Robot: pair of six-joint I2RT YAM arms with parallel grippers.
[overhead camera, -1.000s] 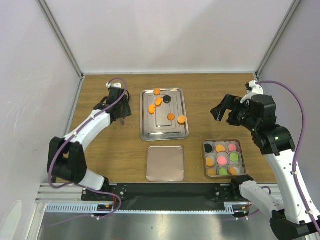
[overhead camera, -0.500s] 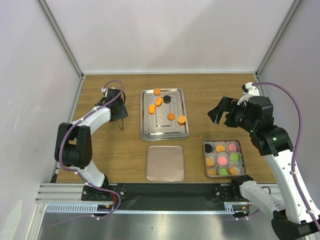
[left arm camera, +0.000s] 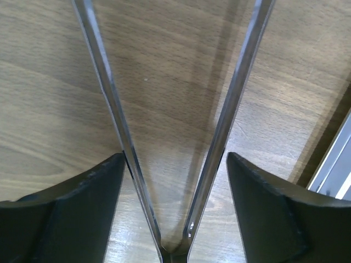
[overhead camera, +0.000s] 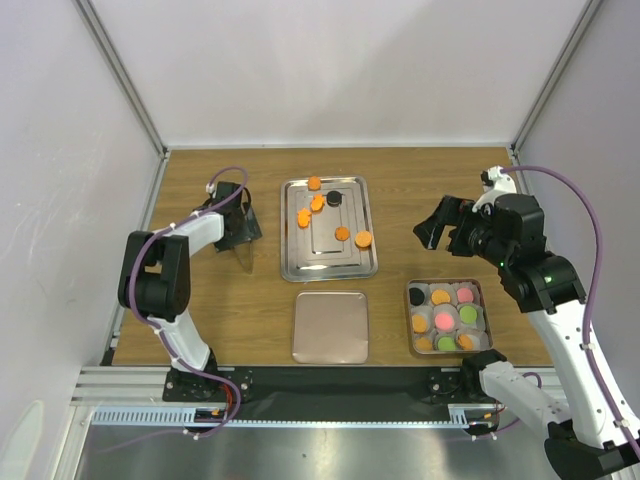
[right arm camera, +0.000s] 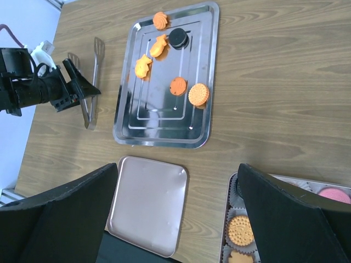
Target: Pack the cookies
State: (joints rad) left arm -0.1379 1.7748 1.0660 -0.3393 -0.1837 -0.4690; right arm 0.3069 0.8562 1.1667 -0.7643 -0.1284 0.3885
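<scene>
Several cookies lie on the steel tray (overhead camera: pixel 300 265): orange ones (overhead camera: pixel 363 239) and one black (overhead camera: pixel 334 198). They also show in the right wrist view, orange (right arm camera: pixel 198 94) and black (right arm camera: pixel 178 38). More cookies (overhead camera: pixel 445 320) sit in paper cups in the small square box (overhead camera: pixel 486 300). My left gripper (overhead camera: pixel 237 228) is low at the table, open, with a finger on each side of the metal tongs (left arm camera: pixel 219 142), which lie spread and unsqueezed. My right gripper (overhead camera: pixel 448 228) is open and empty, high between tray and box.
A rose-coloured square lid (overhead camera: pixel 331 327) lies flat at the front, below the tray; it also shows in the right wrist view (right arm camera: pixel 147 204). The tongs (right arm camera: pixel 90 93) lie left of the tray. White walls close in the table on three sides.
The left arm has folded back at the elbow and its gripper has lowered the tongs to the table and opened. The right gripper has drifted slightly left. The cookies have not moved.
</scene>
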